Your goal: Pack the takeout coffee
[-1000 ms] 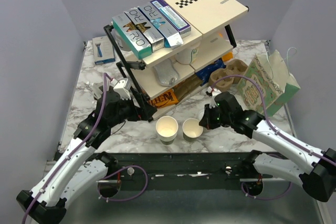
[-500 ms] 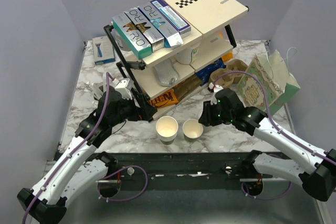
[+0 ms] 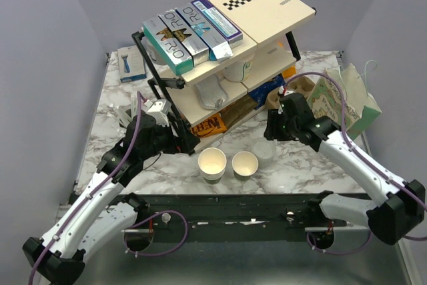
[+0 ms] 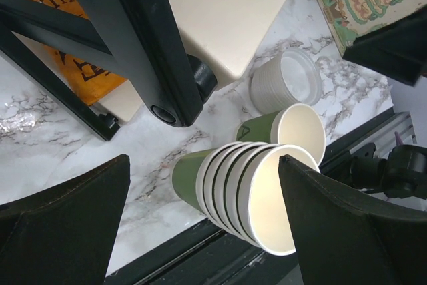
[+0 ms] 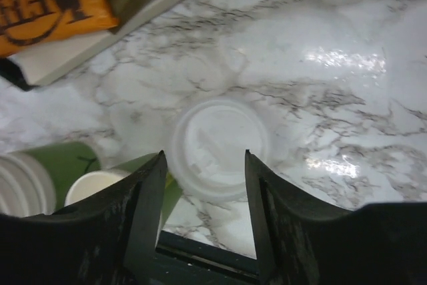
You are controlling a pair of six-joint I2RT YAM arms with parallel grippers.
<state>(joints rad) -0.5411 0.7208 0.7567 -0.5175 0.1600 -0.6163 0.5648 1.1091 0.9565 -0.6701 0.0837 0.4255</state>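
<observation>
- My left gripper (image 4: 203,159) hangs by the black foot of the shelf rack (image 3: 267,5), its fingers spread wide with nothing between them.
- The stack of nested cups (image 3: 212,163) stands on the marble table (image 3: 107,105), just in front of the rack.
- The takeout coffee cup (image 3: 244,163) stands upright just right of that stack, its mouth open.
- A stack of clear plastic lids stands on the marble, just right of the cup.
- My right gripper (image 5: 204,155) hovers above the lids, fingers apart and empty.
- A patterned gift bag (image 3: 340,105) stands at the far right.
</observation>
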